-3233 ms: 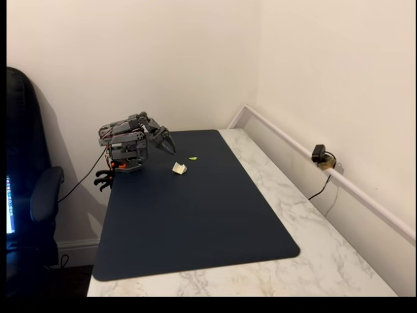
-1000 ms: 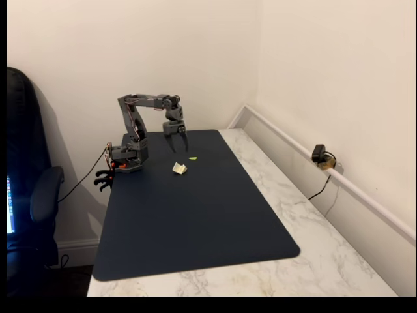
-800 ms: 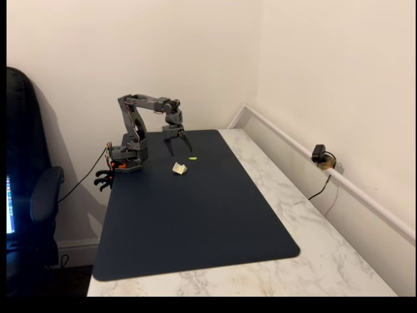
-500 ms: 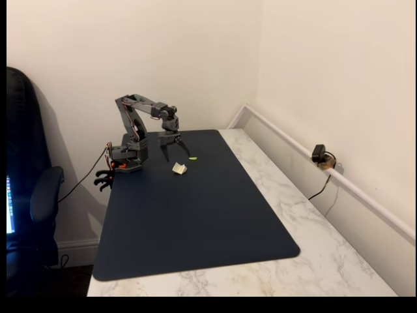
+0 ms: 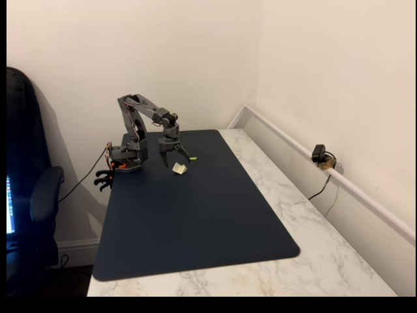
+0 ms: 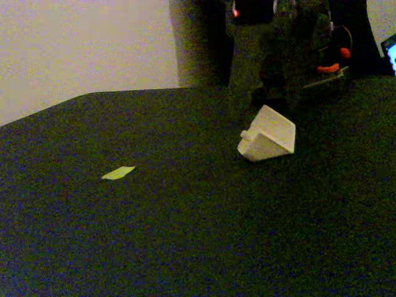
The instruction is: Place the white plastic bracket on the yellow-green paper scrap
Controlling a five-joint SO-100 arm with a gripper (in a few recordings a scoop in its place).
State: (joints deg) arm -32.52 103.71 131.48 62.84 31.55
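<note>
The white plastic bracket (image 5: 180, 169) is seen lying on the dark mat (image 5: 195, 215) on the counter (image 5: 313, 235), near the yellow-green paper scrap (image 6: 118, 173), and the spread-open, empty gripper (image 5: 174, 156) has just been lowered over it, so grabbing likely comes next.

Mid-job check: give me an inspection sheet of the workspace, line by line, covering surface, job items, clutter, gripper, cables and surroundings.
Surface: dark mat on a marble-look table.
Job's things: white plastic bracket lies on the mat; yellow-green paper scrap lies flat, apart from it.
Clutter: nothing seen.
Gripper: gripper open, pointing down beside the bracket, holding nothing.
Cables: a dark cable runs from the arm base; another cable hangs from a small camera on the wall rail.
Surroundings: pale walls; dark chair at the left in a fixed view.
</note>
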